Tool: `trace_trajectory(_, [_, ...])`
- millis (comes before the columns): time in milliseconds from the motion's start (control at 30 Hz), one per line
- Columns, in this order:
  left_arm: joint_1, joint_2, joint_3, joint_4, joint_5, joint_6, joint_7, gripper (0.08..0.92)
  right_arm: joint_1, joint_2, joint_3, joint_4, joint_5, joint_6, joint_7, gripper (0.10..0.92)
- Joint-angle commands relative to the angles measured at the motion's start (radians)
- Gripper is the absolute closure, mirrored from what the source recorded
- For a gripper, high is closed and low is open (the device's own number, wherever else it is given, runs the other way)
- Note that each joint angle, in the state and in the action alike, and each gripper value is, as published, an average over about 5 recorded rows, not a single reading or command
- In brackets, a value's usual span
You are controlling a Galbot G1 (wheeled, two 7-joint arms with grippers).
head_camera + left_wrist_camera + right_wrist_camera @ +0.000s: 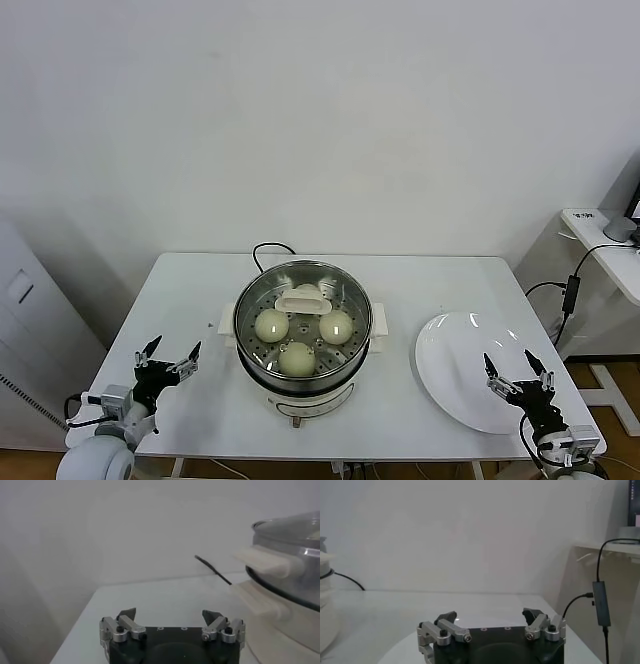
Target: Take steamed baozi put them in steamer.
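The steamer (250, 355) stands mid-table, a shiny steel pot on a white base. A glass lid with a white handle (306, 297) appears to sit over it. Three cream-white baozi show inside on the perforated tray: one at left (271, 324), one at right (336, 324), one in front (297, 358). A fourth is hidden or out of view. My left gripper (168, 357) is open and empty at the table's front left, apart from the steamer (295, 595). My right gripper (520, 368) is open and empty over the front of the white plate (455, 360).
A black cord (268, 248) runs from behind the steamer; it also shows in the left wrist view (212, 570). A side table with a cable (575, 285) stands off the right edge. The white table (200, 290) is bare at left.
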Motion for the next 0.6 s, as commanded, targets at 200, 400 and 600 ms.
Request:
trace_trajectory(200, [0.001, -0.005, -0.018, 0.004, -0.052, 0.009, 0.004, 0.177, 0.002, 0.001, 0.0, 0.001, -0.012, -0.008, -0.004, 0.203])
trace_trajectory(400, [0.001, -0.006, -0.022, 0.0, -0.054, 0.013, 0.004, 0.177, 0.003, 0.004, 0.0, 0.001, -0.015, -0.009, -0.002, 0.203])
trace_trajectory(600, [0.002, -0.008, -0.023, -0.005, -0.059, 0.015, 0.005, 0.177, 0.002, 0.003, 0.0, 0.002, -0.014, -0.009, -0.002, 0.203])
